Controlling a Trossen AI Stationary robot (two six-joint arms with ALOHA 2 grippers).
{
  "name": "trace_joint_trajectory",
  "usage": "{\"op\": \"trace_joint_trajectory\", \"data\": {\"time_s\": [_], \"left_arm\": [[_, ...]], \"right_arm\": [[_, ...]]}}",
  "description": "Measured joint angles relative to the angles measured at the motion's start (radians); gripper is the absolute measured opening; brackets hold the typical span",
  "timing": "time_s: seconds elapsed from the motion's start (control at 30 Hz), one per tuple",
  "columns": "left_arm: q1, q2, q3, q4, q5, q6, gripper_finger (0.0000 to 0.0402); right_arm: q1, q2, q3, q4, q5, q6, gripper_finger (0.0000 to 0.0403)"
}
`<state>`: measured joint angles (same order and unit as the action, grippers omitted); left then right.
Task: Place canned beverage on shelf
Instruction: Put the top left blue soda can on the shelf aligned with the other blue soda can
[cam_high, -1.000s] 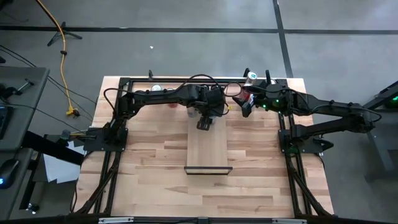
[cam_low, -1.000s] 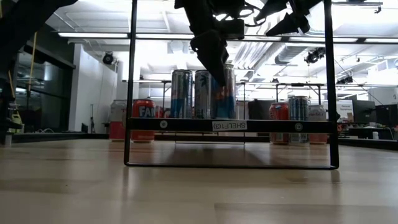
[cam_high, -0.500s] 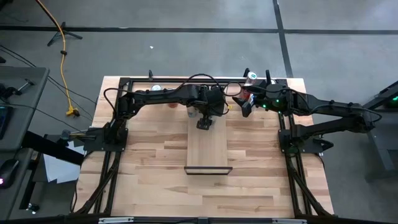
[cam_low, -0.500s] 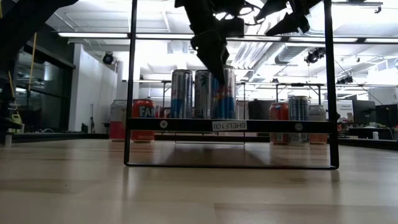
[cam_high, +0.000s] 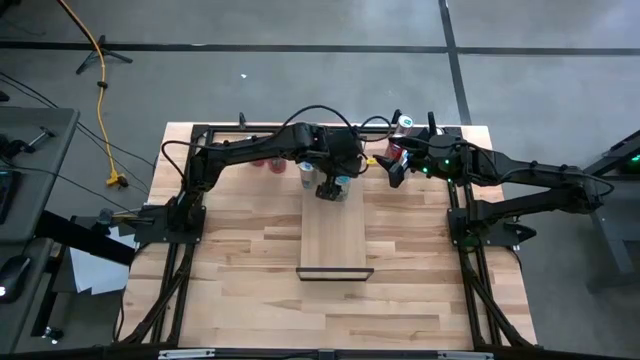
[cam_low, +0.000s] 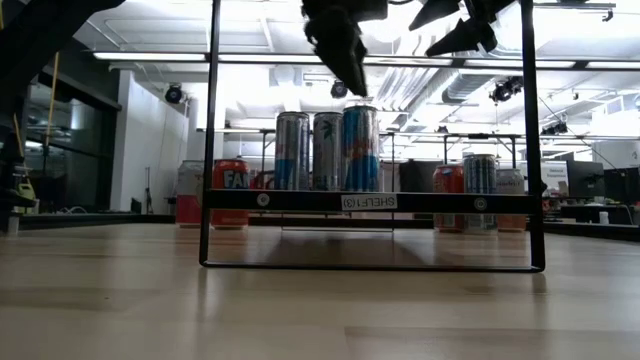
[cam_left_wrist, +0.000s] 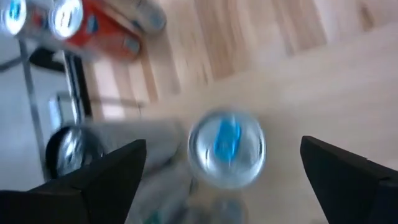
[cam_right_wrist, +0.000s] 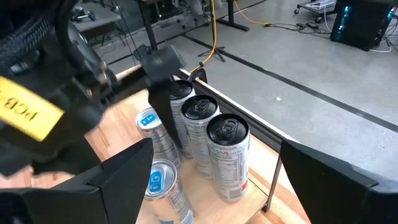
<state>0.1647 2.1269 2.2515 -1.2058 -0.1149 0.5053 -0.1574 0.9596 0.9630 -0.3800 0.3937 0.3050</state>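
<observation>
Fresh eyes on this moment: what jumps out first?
Three tall silver cans stand in a row on the long pale wood shelf, at its far end. The left tool hangs open just above the rightmost one. More cans, one red, crowd the table's far edge behind.

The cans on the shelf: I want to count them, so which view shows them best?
The right wrist view: five cans stand on the shelf, three in a row and two beside them. In the high view the left gripper covers most of them. The left wrist view shows one top clearly, the others blurred. The low view does not show them all.
</observation>
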Motion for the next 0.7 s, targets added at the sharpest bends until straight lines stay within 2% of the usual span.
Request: {"op": "trace_joint_trajectory", "data": {"time_s": [0.13, 0.27, 0.4, 0.5, 0.7], "left_arm": [[0.014, -0.004, 0.083, -0.209, -0.004, -0.096, 0.039], [0.047, -0.054, 0.101, -0.31, 0.143, -0.263, 0.039], [0.07, -0.142, 0.101, -0.278, 0.261, -0.318, 0.039], [0.073, -0.228, 0.101, -0.231, 0.264, -0.323, 0.039], [0.087, -0.411, 0.102, -0.143, 0.257, -0.406, 0.039]], "right_arm": [[0.0, 0.0, 0.0, 0.0, 0.0, 0.003, 0.0339], [0.0, 0.026, 0.0, 0.004, -0.046, 0.003, 0.0339], [0.0, 0.084, 0.0, 0.022, -0.214, -0.062, 0.0339], [0.0, 0.133, 0.011, 0.03, -0.293, -0.114, 0.0339], [-0.005, 0.228, 0.076, 0.041, -0.363, -0.276, 0.0339]]}}
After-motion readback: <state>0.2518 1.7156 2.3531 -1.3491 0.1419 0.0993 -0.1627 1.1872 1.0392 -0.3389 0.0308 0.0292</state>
